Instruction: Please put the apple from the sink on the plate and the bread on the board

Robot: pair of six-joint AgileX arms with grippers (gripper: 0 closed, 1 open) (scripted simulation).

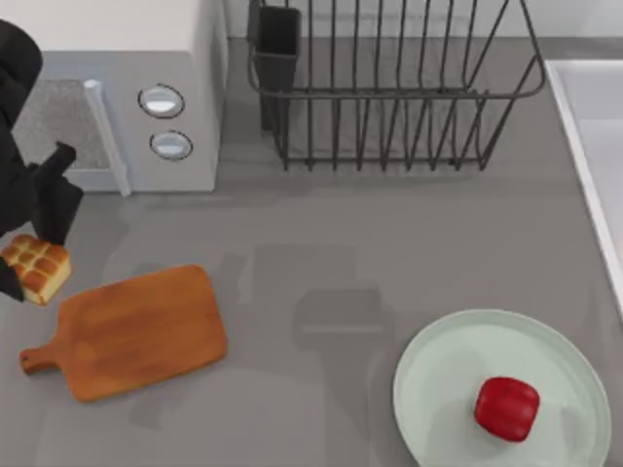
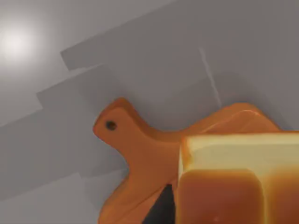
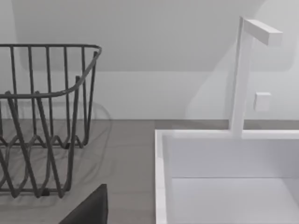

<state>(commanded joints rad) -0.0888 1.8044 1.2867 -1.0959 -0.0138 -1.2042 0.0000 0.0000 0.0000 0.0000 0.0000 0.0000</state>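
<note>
My left gripper (image 1: 32,255) is shut on the bread (image 1: 37,269), a golden-brown scored bun, at the table's far left. It hangs just left of the orange-brown board (image 1: 131,331). In the left wrist view the bread (image 2: 238,177) is close up, with the board (image 2: 140,154) and its handle beyond it. The red apple (image 1: 507,409) rests on the mint-green plate (image 1: 438,370) at the front right. The sink (image 1: 594,136) lies along the right edge, and the right wrist view faces the sink (image 3: 224,186), with a dark part of my right gripper (image 3: 91,207) in its corner.
A grey microwave (image 1: 127,107) stands at the back left, right behind my left arm. A black wire dish rack (image 1: 389,88) fills the back middle. A white faucet (image 3: 243,74) rises behind the sink.
</note>
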